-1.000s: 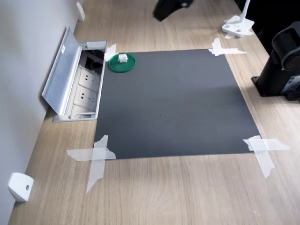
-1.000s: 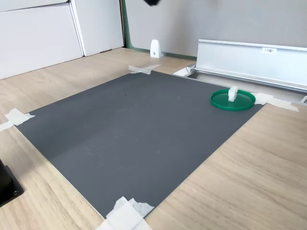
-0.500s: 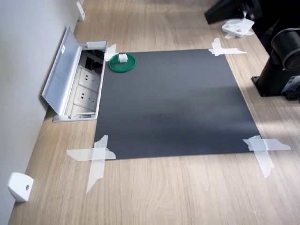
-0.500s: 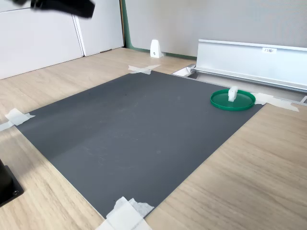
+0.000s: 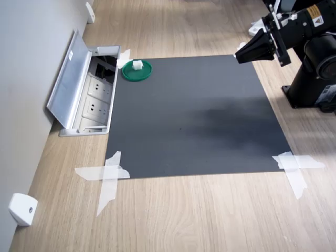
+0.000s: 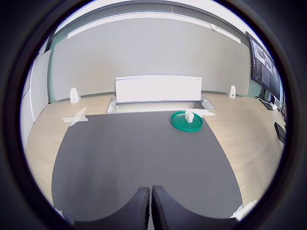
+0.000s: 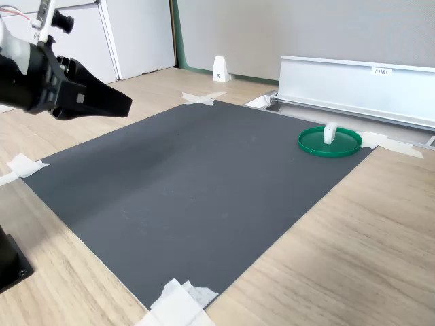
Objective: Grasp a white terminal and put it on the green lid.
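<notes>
The green lid (image 5: 137,71) lies on the far corner of the dark mat, beside the open socket box. A small white terminal (image 5: 137,65) stands on it, also seen on the lid in the second exterior view (image 7: 329,133) and the wrist view (image 6: 189,116). My gripper (image 5: 237,56) hangs in the air over the mat's opposite side, far from the lid, near the arm base. Its black fingers (image 6: 139,211) are pressed together with nothing between them. In the second exterior view the gripper (image 7: 126,105) points toward the lid (image 7: 329,142).
A dark mat (image 5: 194,115) is taped to the wooden table at its corners. An open metal socket box (image 5: 86,92) with a raised flap sits at the first exterior view's left. The arm's black base (image 5: 315,79) stands at the right. A white wedge piece (image 5: 22,209) sits by the wall.
The arm has swung back toward its base and come lower, so the gripper is now in clear view. The terminal has stayed on the lid.
</notes>
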